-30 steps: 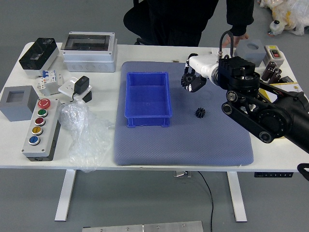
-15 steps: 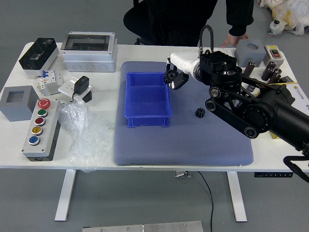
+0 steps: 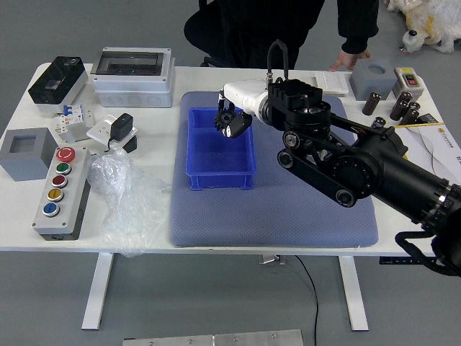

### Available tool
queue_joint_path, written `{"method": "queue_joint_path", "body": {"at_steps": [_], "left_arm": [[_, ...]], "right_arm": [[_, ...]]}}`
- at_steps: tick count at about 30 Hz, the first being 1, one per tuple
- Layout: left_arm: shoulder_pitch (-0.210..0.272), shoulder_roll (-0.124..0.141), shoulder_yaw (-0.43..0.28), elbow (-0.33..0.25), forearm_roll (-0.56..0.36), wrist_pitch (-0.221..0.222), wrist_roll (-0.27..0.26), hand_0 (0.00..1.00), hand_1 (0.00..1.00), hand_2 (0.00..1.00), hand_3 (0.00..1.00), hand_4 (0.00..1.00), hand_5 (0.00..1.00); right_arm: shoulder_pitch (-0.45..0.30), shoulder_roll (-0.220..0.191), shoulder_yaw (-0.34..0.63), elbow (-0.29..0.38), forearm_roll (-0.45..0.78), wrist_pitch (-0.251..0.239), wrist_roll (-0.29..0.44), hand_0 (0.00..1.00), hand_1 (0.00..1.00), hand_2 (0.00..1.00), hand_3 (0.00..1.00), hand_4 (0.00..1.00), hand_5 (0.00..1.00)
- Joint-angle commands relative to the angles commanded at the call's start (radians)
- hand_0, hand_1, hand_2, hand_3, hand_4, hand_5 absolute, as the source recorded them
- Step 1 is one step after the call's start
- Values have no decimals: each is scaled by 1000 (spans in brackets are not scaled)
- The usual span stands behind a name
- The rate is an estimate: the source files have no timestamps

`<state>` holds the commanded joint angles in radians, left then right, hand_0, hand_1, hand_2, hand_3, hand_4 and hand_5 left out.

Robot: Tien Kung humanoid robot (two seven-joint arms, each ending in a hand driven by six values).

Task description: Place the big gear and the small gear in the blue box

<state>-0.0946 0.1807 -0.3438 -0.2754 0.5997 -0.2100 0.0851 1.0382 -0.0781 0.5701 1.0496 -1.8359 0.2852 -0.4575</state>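
Robot hand (image 3: 232,122): right one, reaching in from 4 o'clock, fingers pinching the big gear (image 3: 224,119)
Big gear: above the far part of the blue box (image 3: 221,150), near the box's 12 o'clock
Small gear: location cannot be told
Blue box: on the mat (image 3: 274,227), toward its 10 o'clock
Person's hand (image 3: 351,59): at the counter's (image 3: 158,133) far edge, 2 o'clock from the box

White table (image 3: 216,250), grey floor (image 3: 187,303), dark chair (image 3: 205,32)
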Motion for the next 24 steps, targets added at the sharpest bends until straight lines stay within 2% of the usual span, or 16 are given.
{"method": "queue_joint_path", "body": {"at_steps": [9,17,18,23,24], "left_arm": [[-9,-4,15,0,-4,1,0,864,836,833,787,606,371],[-16,-5,22,0,-5,1,0,865,836,833,786,605,371],[-16,-5,23,0,-5,1,0,865,836,833,785,604,371],[-17,-5,23,0,-4,1,0,865,836,833,785,604,371],[-17,-5,23,0,-4,1,0,865,836,833,785,605,371]], "right_arm": [[2,26,8,-36,18,-15,11,344,346,428,600,524,192],[-6,24,8,-56,37,-19,16,345,358,429,605,529,194],[-7,23,8,-57,39,-18,16,358,375,452,611,575,218],[-10,20,12,-61,46,-10,16,358,375,452,611,575,218],[-10,19,13,-61,48,-8,16,315,418,489,621,746,329]]}}
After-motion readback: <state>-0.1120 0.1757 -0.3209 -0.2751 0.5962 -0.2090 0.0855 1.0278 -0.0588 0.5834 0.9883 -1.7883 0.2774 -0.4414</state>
